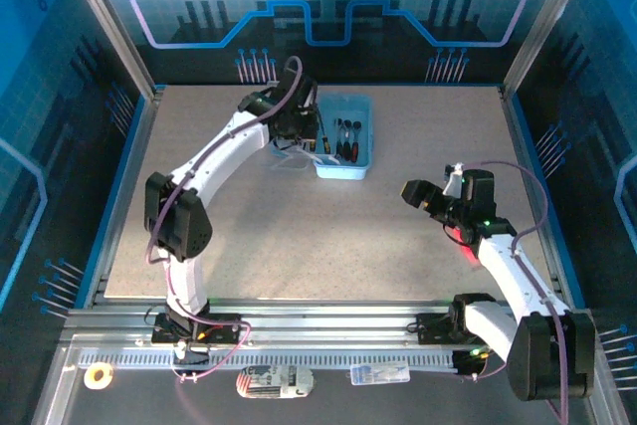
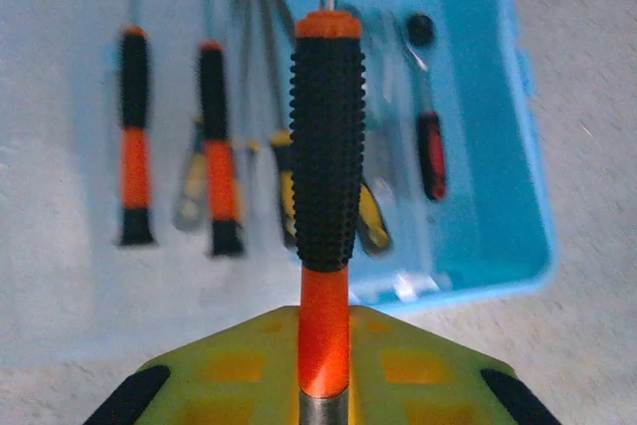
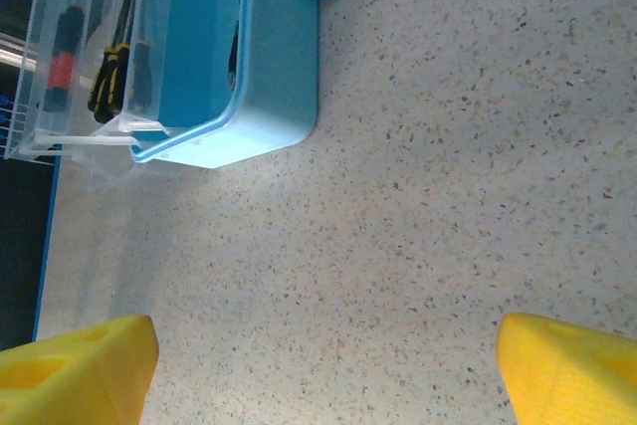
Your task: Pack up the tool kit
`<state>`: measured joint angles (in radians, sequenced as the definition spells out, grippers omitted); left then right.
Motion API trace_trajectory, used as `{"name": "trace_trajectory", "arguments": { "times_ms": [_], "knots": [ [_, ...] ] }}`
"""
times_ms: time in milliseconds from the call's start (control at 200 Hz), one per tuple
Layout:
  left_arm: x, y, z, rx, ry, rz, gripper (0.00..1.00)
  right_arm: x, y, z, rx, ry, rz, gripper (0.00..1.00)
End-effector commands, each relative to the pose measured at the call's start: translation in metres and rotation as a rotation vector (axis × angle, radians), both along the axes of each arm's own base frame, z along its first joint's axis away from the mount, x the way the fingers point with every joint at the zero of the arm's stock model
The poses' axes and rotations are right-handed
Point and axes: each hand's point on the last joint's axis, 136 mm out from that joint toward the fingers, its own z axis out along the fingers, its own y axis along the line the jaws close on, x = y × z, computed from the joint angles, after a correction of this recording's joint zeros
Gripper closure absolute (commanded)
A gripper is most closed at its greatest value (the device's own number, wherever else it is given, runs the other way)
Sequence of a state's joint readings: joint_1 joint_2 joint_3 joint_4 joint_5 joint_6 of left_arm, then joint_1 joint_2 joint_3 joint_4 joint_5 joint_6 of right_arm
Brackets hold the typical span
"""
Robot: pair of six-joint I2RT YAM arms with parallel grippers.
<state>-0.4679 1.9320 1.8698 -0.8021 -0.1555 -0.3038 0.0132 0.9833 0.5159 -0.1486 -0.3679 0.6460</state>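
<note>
The pale-blue tool kit box (image 1: 344,170) stands open at the back middle of the table, its clear lid (image 1: 288,154) folded out to its left. My left gripper (image 2: 324,370) hangs over the lid and box, shut on a screwdriver (image 2: 325,146) with a black knurled and orange handle. Below it, two more orange-and-black screwdrivers (image 2: 134,136) (image 2: 217,151) lie on the lid. A red-handled ratchet wrench (image 2: 428,136) and yellow-handled pliers (image 2: 373,216) sit in the box (image 2: 503,236). Out to the right of the box, my right gripper (image 3: 328,370) is open over bare table.
In the right wrist view the box (image 3: 269,77) and its lid (image 3: 60,57) lie at the upper left, well ahead of the yellow fingers (image 3: 80,370). The right gripper (image 1: 423,196) is at mid-right. Blue walls enclose the table. Small items (image 1: 274,380) rest on the rail in front.
</note>
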Motion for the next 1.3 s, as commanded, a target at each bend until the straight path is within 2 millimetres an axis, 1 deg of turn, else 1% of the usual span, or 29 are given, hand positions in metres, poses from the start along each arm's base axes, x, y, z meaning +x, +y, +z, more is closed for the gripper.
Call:
{"name": "trace_trajectory", "arguments": {
  "times_ms": [0, 115, 175, 260, 395, 690, 800, 1141, 1221, 1296],
  "knots": [
    [0.011, 0.022, -0.016, 0.131, 0.049, 0.026, 0.83, -0.006, 0.003, -0.005, -0.016, 0.000, 0.021, 0.11],
    [0.024, 0.033, -0.031, 0.174, 0.073, 0.047, 0.84, -0.005, 0.005, 0.000, -0.015, -0.006, 0.036, 0.11],
    [0.029, 0.039, -0.038, 0.169, 0.087, 0.069, 0.85, -0.005, 0.005, 0.003, -0.015, -0.016, 0.038, 0.11],
    [0.033, 0.044, -0.039, 0.182, 0.083, 0.092, 0.85, -0.006, 0.005, 0.004, -0.019, -0.016, 0.042, 0.11],
    [0.035, 0.046, -0.042, 0.192, 0.087, 0.096, 0.84, -0.005, 0.004, 0.002, -0.021, -0.010, 0.040, 0.10],
    [0.034, 0.048, -0.056, 0.195, 0.123, 0.082, 0.81, -0.005, 0.006, 0.004, -0.014, -0.006, 0.044, 0.10],
    [0.036, 0.049, -0.061, 0.199, 0.132, 0.082, 0.80, -0.005, 0.003, 0.003, -0.025, -0.006, 0.032, 0.10],
    [0.035, 0.044, -0.063, 0.180, 0.139, 0.061, 0.78, -0.008, 0.002, 0.001, -0.021, 0.003, 0.025, 0.10],
    [0.036, 0.046, -0.058, 0.183, 0.127, 0.062, 0.78, -0.008, 0.002, 0.001, -0.021, 0.002, 0.022, 0.10],
    [0.034, 0.045, -0.047, 0.169, 0.109, 0.061, 0.77, -0.008, 0.003, 0.001, -0.019, 0.003, 0.025, 0.10]
  ]
}}
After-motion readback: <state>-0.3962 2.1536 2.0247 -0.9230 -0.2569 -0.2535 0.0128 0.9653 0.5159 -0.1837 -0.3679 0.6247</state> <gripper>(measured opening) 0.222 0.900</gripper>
